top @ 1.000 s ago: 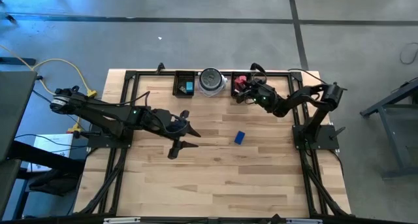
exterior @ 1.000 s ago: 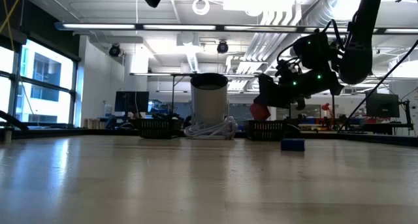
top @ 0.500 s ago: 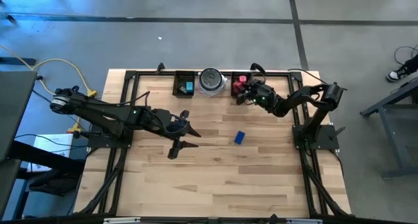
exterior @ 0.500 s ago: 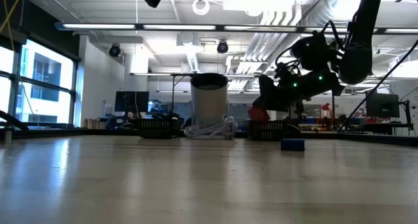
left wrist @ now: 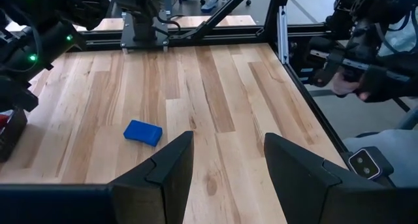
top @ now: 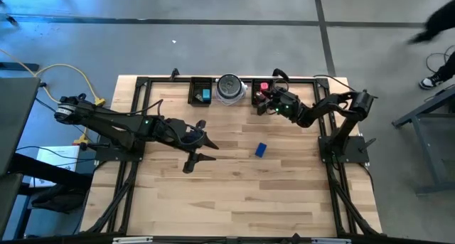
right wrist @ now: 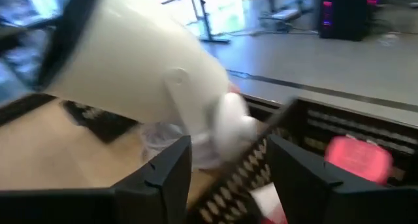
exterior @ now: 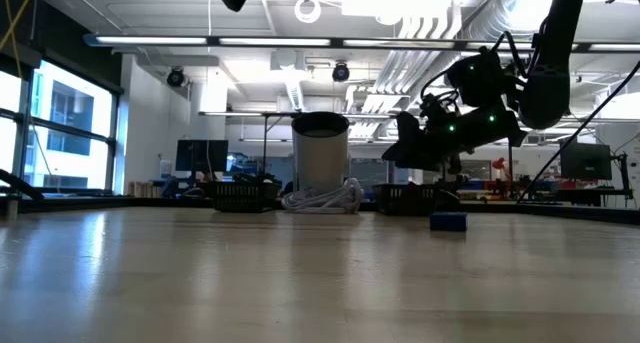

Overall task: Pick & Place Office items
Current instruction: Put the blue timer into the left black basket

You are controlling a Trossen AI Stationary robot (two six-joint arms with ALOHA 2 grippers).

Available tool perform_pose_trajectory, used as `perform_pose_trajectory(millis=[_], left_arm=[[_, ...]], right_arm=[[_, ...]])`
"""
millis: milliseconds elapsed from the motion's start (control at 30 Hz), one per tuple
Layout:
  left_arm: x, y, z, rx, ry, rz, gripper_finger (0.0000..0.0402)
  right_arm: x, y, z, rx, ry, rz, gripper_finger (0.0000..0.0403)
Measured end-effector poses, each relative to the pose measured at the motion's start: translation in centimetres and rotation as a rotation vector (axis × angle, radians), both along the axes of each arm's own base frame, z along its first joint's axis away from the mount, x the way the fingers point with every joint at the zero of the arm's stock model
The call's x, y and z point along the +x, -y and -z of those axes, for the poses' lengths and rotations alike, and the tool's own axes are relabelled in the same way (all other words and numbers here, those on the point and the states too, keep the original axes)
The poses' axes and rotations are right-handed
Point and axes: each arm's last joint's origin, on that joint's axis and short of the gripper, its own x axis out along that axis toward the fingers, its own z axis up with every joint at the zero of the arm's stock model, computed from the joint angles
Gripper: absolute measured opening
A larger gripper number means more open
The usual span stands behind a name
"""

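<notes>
1. My right gripper [top: 261,100] hangs over the right tray [top: 264,87] at the upper middle of the high view — fingers parted, nothing between them.
2. A pink piece [right wrist: 358,158] lies in that tray, free of my fingers; it shows pink in the high view too.
3. A blue piece [top: 261,150] lies alone on the table [top: 234,194], right of centre.
4. A teal piece [top: 206,94] sits in the left tray [top: 195,92], beside the dish [top: 230,88].
5. My left gripper [top: 207,149] waits mid-table — fingers spread, empty.
</notes>
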Motion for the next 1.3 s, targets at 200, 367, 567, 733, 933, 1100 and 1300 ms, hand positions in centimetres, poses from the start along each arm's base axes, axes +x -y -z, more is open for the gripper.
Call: perform_pose_trajectory(millis=[200,367,567,733,933,1100,1300], left_arm=[[0.0,-0.1,0.0,0.043,0.009,-0.007,0.0181],[-0.2,-0.3,-0.1,0.103,0.013,-0.056,0.0181],[-2.1,-1.1,-1.1,0.122,0.005,-0.089,0.0181],[-4.1,-1.4,-2.5,0.109,0.051,-0.091,0.0181],[-5.3,-1.7,-2.5,0.107,0.003,-0.093,0.0181],[-5.3,-1.7,-2.1,0.094,-0.028,-0.098,0.0181],[-5.3,-1.6,-1.7,0.088,-0.042,-0.099,0.0181]], right_arm=[[0.7,-0.7,-2.0,-0.085,0.176,-0.254,0.0180],[0.8,-2.4,-5.5,-0.230,0.289,-0.423,0.0180],[-0.5,-6.3,-10.0,-0.380,0.249,-0.614,0.0180],[-2.4,-10.3,-12.5,-0.441,0.179,-0.711,0.0180],[-3.7,-14.4,-11.4,-0.403,-0.066,-0.690,0.0180],[-3.6,-16.9,-10.2,-0.399,-0.176,-0.710,0.0180],[-2.3,-17.5,-9.4,-0.231,-0.322,-0.765,0.0180]])
